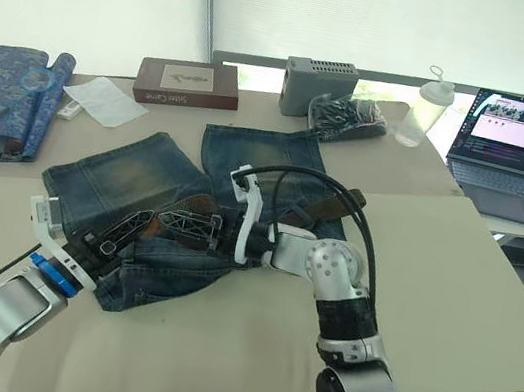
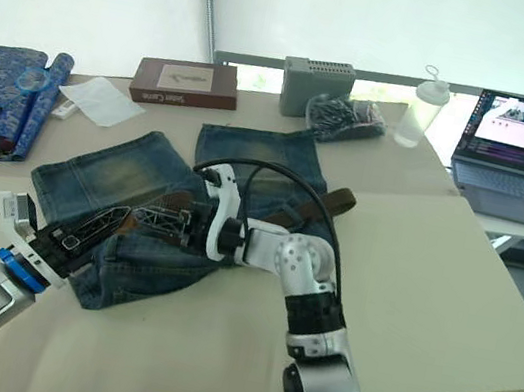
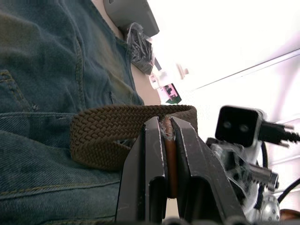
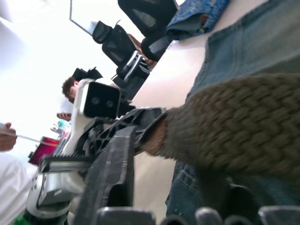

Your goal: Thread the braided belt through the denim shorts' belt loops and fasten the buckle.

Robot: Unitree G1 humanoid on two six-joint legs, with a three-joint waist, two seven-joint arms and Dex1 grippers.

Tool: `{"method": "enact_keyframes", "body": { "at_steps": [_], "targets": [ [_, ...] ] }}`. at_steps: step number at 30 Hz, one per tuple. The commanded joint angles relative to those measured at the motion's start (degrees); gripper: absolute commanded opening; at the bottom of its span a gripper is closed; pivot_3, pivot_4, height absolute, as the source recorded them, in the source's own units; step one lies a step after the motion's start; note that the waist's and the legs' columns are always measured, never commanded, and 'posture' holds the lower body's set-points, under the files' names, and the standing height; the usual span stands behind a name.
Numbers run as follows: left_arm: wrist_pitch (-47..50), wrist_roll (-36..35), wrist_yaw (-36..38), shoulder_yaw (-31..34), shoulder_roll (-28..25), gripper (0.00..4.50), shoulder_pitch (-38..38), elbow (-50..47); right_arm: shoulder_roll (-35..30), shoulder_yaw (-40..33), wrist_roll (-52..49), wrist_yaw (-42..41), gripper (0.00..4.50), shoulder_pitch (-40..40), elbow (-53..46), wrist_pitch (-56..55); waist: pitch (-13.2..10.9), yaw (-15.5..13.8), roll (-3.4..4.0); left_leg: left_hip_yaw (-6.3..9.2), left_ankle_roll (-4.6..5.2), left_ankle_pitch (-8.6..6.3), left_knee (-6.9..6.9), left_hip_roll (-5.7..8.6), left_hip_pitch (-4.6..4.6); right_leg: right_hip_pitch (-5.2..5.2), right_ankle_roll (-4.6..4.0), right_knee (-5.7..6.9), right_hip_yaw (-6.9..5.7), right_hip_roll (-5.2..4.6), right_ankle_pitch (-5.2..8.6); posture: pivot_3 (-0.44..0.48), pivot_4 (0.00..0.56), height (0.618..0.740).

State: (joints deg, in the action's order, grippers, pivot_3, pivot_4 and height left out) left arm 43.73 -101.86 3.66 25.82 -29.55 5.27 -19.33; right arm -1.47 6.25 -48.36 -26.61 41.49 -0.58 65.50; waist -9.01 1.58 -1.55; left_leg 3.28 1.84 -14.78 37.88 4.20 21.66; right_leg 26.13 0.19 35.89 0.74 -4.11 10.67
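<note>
— What is being held nearest the robot?
— The braided belt [image 3: 117, 129] is being clamped at its end by the left gripper [image 3: 165, 140], over the denim shorts [image 1: 142, 185].
— And beyond?
— The belt is being met there by the right gripper [image 1: 197, 228]; its fingers are partly open, but whether they are moving cannot be told.
</note>
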Motion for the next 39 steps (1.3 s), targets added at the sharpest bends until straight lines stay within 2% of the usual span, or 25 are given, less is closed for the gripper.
{"method": "enact_keyframes", "body": {
  "at_steps": [1,3,7,9,12,17,23,29,35,39],
  "targets": [
    [-1.20,0.09,1.40,1.70,-0.73,0.00,-1.93,2.33,-12.53,-3.39,-3.16,-4.32,2.46,-3.90,-16.87,3.62,0.00,-0.91,0.00,0.00,0.05,-0.03,0.07,0.00,0.01,-0.03,0.04,-0.05,-0.01,0.01,-0.02,0.000,0.150,0.740],
    [-1.24,0.66,1.88,1.72,-0.60,0.00,-2.95,3.17,-18.82,-5.92,-3.46,-4.23,2.46,-5.97,-22.32,3.99,-0.02,-1.18,-0.02,-0.01,0.11,-0.05,0.18,0.07,0.08,-0.04,0.13,-0.10,-0.02,-0.03,-0.04,0.000,0.150,0.740],
    [-0.73,1.09,2.53,1.05,-0.58,0.00,-3.65,3.17,-25.86,-9.05,2.34,1.10,2.46,-7.38,-21.38,3.31,-0.01,-0.54,-0.06,-0.14,0.09,-0.05,0.20,-0.07,-0.01,-0.10,0.14,-0.06,0.07,-0.04,-0.05,0.000,0.150,0.740],
    [0.06,1.28,3.35,0.39,-1.01,0.00,-3.87,3.21,-30.46,-5.95,10.14,3.10,2.46,-6.93,-16.22,0.45,-0.02,-0.67,-0.05,-0.15,0.08,-0.04,0.19,-0.11,-0.02,-0.11,0.12,-0.03,0.07,0.00,-0.04,0.000,0.150,0.740],
    [1.71,2.95,5.31,-1.03,-1.83,0.00,-3.86,2.62,-33.10,-1.69,16.90,2.50,2.46,-4.75,-8.31,-3.53,-0.03,-0.82,-0.08,-0.25,0.10,-0.04,0.20,-0.03,0.02,-0.11,0.13,-0.06,0.09,-0.05,-0.04,0.000,0.150,0.740],
    [2.21,4.38,6.77,-2.10,-1.83,0.00,-4.84,2.16,-34.82,4.66,25.25,-2.64,2.46,-0.82,2.23,-10.41,-0.04,-0.75,-0.10,-0.36,0.15,-0.06,0.20,-0.06,0.03,-0.07,0.13,-0.07,0.19,-0.04,-0.05,0.000,0.150,0.740],
    [0.98,4.96,6.71,-1.30,0.15,0.00,-3.06,-0.27,-33.33,7.48,32.19,-7.23,2.46,4.25,15.72,-18.30,-0.04,-0.88,-0.11,-0.35,0.18,-0.08,0.21,-0.05,0.08,-0.08,0.16,-0.13,0.18,-0.07,-0.07,0.000,0.150,0.740],
    [-0.54,5.53,6.61,-0.89,1.66,0.00,0.05,-2.67,-34.08,10.21,37.63,-14.11,2.46,6.88,23.44,-23.40,-0.04,-0.90,-0.11,-0.34,0.19,-0.09,0.21,-0.06,0.09,-0.07,0.16,-0.15,0.20,-0.08,-0.08,0.000,0.150,0.740],
    [-1.36,5.98,6.78,-0.80,1.84,0.00,0.99,-3.29,-31.25,10.84,36.37,-25.68,2.46,9.61,31.11,-20.91,-0.04,-0.80,-0.11,-0.34,0.20,-0.09,0.27,-0.07,0.05,-0.14,0.16,-0.14,0.17,-0.06,-0.08,0.000,0.150,0.740],
    [-1.75,6.01,6.82,-0.40,1.79,0.00,1.33,-3.51,-30.83,11.82,40.35,-26.71,1.27,10.14,35.44,-24.90,-0.03,-0.80,-0.12,-0.34,0.21,-0.10,0.27,-0.09,0.01,-0.16,0.16,-0.14,0.18,-0.05,-0.08,0.000,0.150,0.740]
  ]
}}
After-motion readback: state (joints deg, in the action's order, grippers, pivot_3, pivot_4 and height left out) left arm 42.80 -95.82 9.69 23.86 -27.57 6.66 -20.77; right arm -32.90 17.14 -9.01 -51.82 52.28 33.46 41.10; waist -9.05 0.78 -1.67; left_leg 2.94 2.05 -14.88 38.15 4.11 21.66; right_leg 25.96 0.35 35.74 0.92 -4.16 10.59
